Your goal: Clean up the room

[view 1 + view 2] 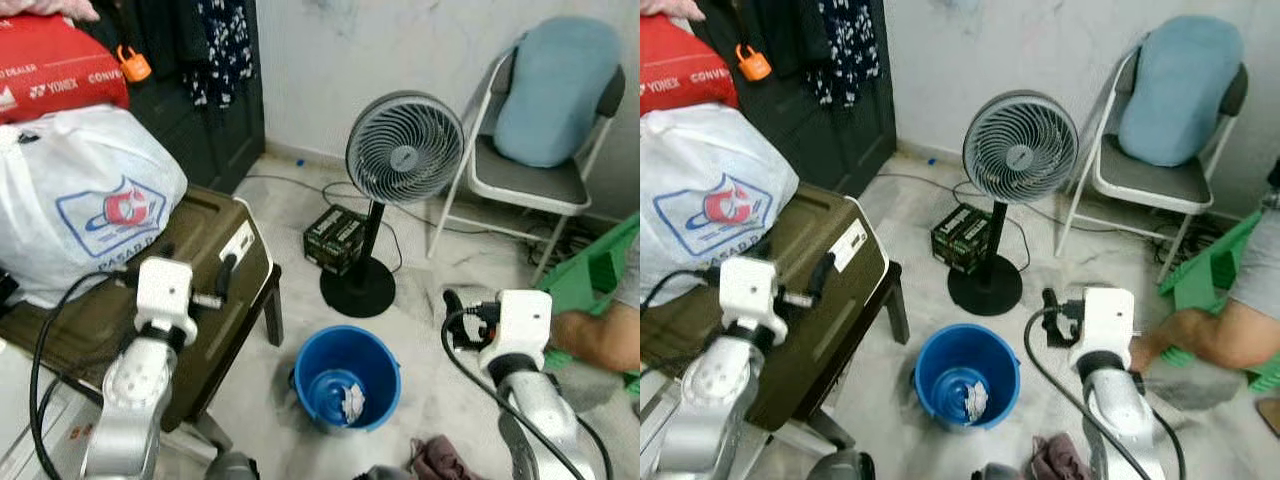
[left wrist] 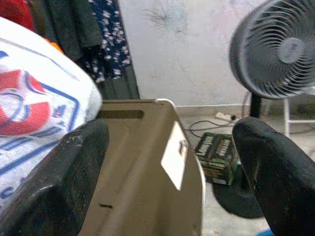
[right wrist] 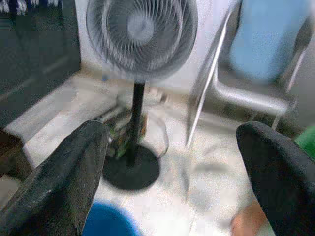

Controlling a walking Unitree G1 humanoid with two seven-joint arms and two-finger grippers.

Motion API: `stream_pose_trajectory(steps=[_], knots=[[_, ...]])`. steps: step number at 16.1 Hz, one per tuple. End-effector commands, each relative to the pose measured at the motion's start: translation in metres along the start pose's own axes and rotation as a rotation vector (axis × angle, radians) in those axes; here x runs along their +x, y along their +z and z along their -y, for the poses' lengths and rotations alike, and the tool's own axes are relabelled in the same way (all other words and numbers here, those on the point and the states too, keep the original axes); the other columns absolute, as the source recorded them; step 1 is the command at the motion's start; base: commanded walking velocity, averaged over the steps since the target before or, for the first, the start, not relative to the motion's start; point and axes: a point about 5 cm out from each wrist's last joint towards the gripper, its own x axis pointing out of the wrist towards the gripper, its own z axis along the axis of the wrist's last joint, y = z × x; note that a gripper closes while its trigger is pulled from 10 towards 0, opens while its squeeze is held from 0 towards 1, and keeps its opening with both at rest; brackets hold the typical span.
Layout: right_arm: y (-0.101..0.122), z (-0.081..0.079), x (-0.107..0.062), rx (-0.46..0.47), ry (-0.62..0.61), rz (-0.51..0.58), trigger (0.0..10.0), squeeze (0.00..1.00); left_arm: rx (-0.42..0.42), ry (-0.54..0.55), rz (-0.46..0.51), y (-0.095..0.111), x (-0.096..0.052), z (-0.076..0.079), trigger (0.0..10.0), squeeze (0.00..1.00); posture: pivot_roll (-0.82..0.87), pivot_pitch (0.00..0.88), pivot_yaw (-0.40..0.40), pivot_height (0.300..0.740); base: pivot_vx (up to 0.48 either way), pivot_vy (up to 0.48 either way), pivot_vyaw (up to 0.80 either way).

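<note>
Bucket (image 1: 347, 378), blue plastic and round, stands upright on the pale floor (image 1: 420, 300) with its mouth up; a crumpled white scrap (image 1: 352, 402) lies at its bottom. It sits low between the two arms, below and to the left of the right gripper (image 3: 172, 162) and to the right of the left gripper (image 2: 167, 162). Both grippers have their black fingers spread wide and hold nothing. The left gripper hovers over an olive hard case (image 1: 215, 290) with a white label; a white plastic bag (image 1: 80, 200) rests on this case. The right gripper points at a grey fan (image 1: 404, 148) on a thin black pole with a round flat base, just behind the bucket. A dark box (image 1: 335, 238) lies beside the base. A folding chair (image 1: 530, 180) with a light blue cushion stands by the wall. A person's bare leg is just right of the right gripper. A dark cloth (image 1: 440, 460) lies on the floor near the bucket.
</note>
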Motion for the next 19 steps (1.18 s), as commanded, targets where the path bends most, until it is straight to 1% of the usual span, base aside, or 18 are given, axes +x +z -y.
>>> stream_pose_trajectory(steps=[1, 2, 3, 4, 5, 6, 7, 9, 11, 12, 13, 14, 15, 16, 19], knots=[[0.011, 0.002, 0.0, -0.01, -0.027, 0.062, 10.0, 0.0, 0.026, -0.017, 0.032, 0.006, 0.0, 0.001, 10.0, 0.0, -0.07, 0.0, -0.033, 0.74, 0.0, 0.0, 0.0], [0.012, 0.001, 0.0, 0.031, -0.016, 0.056, 10.0, 0.0, 0.03, -0.017, 0.035, 0.007, -0.001, 0.002, 10.0, 0.0, -0.07, 0.0, -0.035, 0.74, 0.0, 0.0, 0.0], [0.012, -0.001, 0.0, 0.057, -0.004, 0.029, 10.0, 0.0, 0.007, -0.006, 0.033, 0.006, 0.002, 0.005, 10.0, 0.0, -0.08, 0.0, -0.039, 0.74, 0.0, 0.0, 0.0], [0.013, -0.005, 0.003, 0.041, -0.001, 0.039, 10.0, 0.0, -0.012, -0.004, 0.035, 0.008, 0.005, 0.007, 10.0, 0.0, -0.08, 0.0, -0.041, 0.74, 0.0, 0.0, 0.0], [0.017, -0.008, 0.004, 0.013, 0.021, 0.063, 10.0, 0.0, -0.025, -0.008, 0.037, 0.009, 0.007, 0.009, 10.0, 0.0, -0.08, 0.0, -0.044, 0.74, 0.0, 0.0, 0.8], [0.02, -0.012, 0.007, 0.031, 0.041, 0.079, 10.0, 0.0, -0.027, -0.012, 0.041, 0.01, 0.008, 0.011, 10.0, 0.0, -0.08, 0.0, -0.048, 0.74, 0.0, 0.0, 0.8], [0.026, -0.015, 0.013, 0.031, 0.049, 0.105, 10.0, 0.0, -0.02, -0.038, 0.068, 0.016, 0.015, 0.014, 10.0, 0.0, -0.07, 0.0, -0.071, 0.74, 0.0, 0.0, 0.8], [0.03, -0.019, 0.02, 0.044, 0.058, 0.112, 10.0, 0.0, 0.005, -0.045, 0.096, 0.024, 0.024, 0.01, 10.0, 0.0, -0.06, 0.0, -0.069, 0.74, 0.0, 0.0, 0.8], [0.033, -0.022, 0.021, 0.033, 0.065, 0.123, 10.0, 0.0, 0.018, -0.025, 0.099, 0.026, 0.026, 0.002, 10.0, 0.0, -0.06, 0.0, -0.064, 0.74, 0.0, 0.0, 0.8], [0.031, -0.024, 0.021, 0.03, 0.066, 0.122, 10.0, 0.0, 0.024, -0.002, 0.069, 0.02, 0.021, -0.002, 10.0, 0.0, -0.06, 0.0, -0.048, 0.74, 0.0, 0.0, 0.8], [0.031, -0.024, 0.02, 0.029, 0.066, 0.121, 10.0, 0.0, 0.018, 0.008, 0.047, 0.015, 0.017, -0.001, 10.0, 0.0, -0.06, 0.0, -0.042, 0.74, 0.0, 0.0, 0.8], [0.03, -0.024, 0.02, 0.028, 0.066, 0.12, 10.0, 0.0, 0.009, 0.008, 0.034, 0.013, 0.014, 0.001, 10.0, 0.0, -0.06, 0.0, -0.042, 0.74, 0.0, 0.0, 0.8], [0.03, -0.024, 0.02, 0.026, 0.066, 0.118, 10.0, 0.0, 0.022, -0.008, 0.037, 0.013, 0.013, 0.006, 10.0, 0.0, -0.06, 0.0, -0.042, 0.74, 0.0, 0.0, 0.8], [0.029, -0.024, 0.019, 0.025, 0.07, 0.118, 10.0, 0.0, 0.026, -0.013, 0.039, 0.013, 0.012, 0.01, 10.0, 0.0, -0.06, 0.0, -0.043, 0.74, 0.0, 0.0, 0.8], [0.034, -0.028, 0.019, 0.032, 0.091, 0.133, 10.0, 0.0, 0.032, -0.016, 0.03, 0.012, 0.013, 0.009, 10.0, 0.0, -0.07, 0.0, -0.046, 0.74, 0.0, 0.0, 0.8]])
